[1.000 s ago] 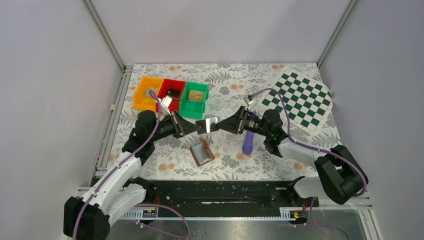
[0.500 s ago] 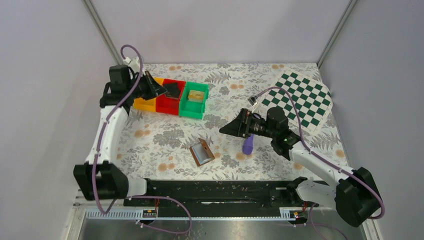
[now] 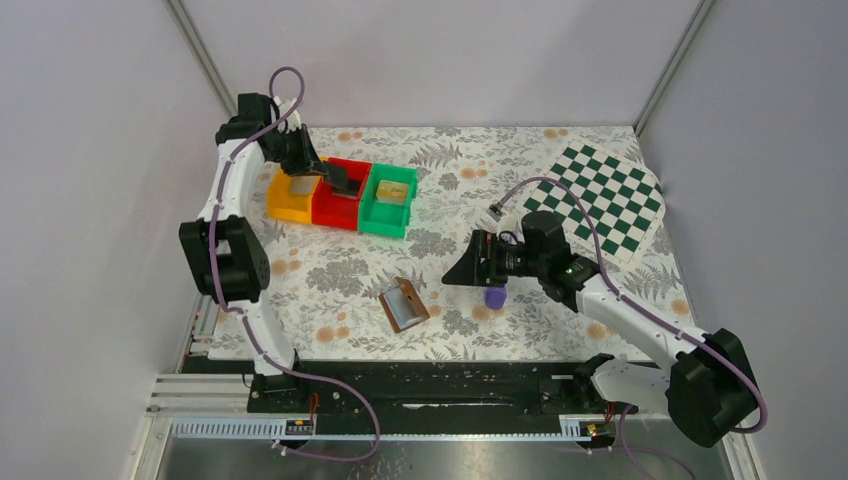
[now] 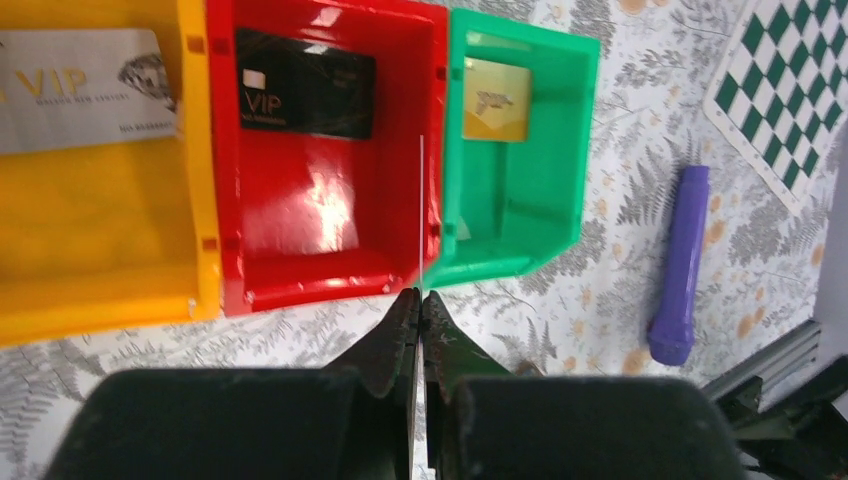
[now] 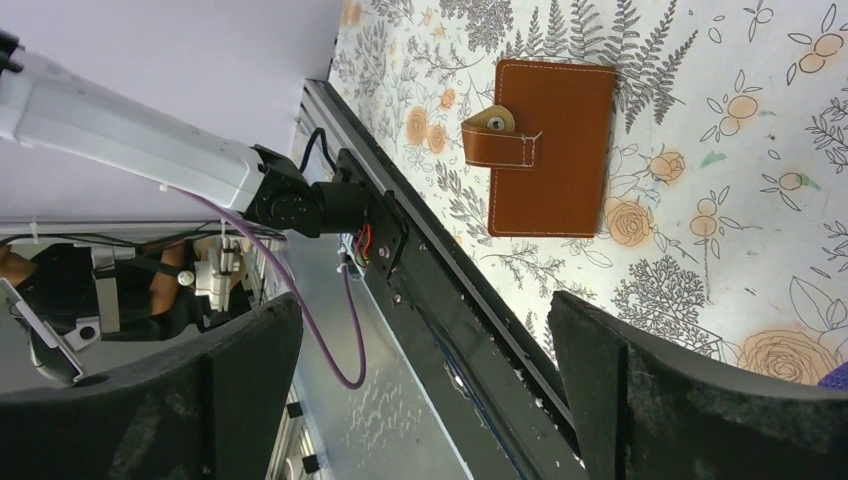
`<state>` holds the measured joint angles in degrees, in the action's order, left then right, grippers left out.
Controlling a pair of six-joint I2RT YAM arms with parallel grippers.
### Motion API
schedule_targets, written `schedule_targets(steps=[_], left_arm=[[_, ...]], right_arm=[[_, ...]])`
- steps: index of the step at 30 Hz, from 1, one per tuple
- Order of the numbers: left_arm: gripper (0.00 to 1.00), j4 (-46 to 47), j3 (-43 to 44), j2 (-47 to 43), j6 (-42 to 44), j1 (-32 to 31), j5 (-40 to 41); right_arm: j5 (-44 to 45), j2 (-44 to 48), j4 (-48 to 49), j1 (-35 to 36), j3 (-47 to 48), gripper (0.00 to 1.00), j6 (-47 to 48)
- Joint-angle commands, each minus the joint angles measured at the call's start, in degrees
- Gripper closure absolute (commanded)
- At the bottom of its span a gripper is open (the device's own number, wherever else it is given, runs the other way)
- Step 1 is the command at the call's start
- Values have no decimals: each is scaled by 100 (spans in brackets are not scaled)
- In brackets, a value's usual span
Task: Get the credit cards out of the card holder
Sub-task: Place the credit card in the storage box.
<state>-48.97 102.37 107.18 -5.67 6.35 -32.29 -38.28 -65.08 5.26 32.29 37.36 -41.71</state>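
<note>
You are looking at a floral counter (image 3: 330,270) that is carrying a green-and-white chessboard mat (image 3: 600,200) at its far right corner. Your left arm (image 3: 228,200) is reaching to the far left, its left tool (image 4: 420,300) hanging above the yellow bin and the red bin; its jaws are pressing together on a thin card (image 4: 421,200) that is showing edge-on. Your right arm (image 3: 620,310) is stretching toward the middle, and your right tool (image 5: 425,340) is standing wide apart with nothing between its fingers. The yellow bin (image 4: 100,230) is sitting against the red one, all three in a row. The card holder (image 5: 550,150) is lying flat on the counter near its front middle, brown cover and snap strap facing the right wrist camera, apart from both tools. A purple stick (image 4: 680,260) is lying just beside the right tool. A silver card (image 4: 85,90) is resting in the yellow bin, a black card (image 4: 305,95) in the red, and a gold card (image 4: 497,100) in the green.
</note>
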Motion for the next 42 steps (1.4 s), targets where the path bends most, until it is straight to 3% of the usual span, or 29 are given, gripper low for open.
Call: schedule_targets(steps=[1,7,12,21,42], left_arm=[[100,-412,964,685,343,77,79],[100,-812,2230,1712,455,76,108],[100,-799,2582,2175,439,69,10],[100,-494,2577,2486,496,-64,-146],[100,102,2596,2678,497,-231,371]], right_arm=[[-100,-111,-788,-38,610,1,604],[-5,-343,-1389,-65,1142,1,935],[-111,-668,-1436,-98,1439,1,941],[-198,-1046,-1479,-160,1707,1,987],[-163,-1170,-1471,-259,1807,1,947]])
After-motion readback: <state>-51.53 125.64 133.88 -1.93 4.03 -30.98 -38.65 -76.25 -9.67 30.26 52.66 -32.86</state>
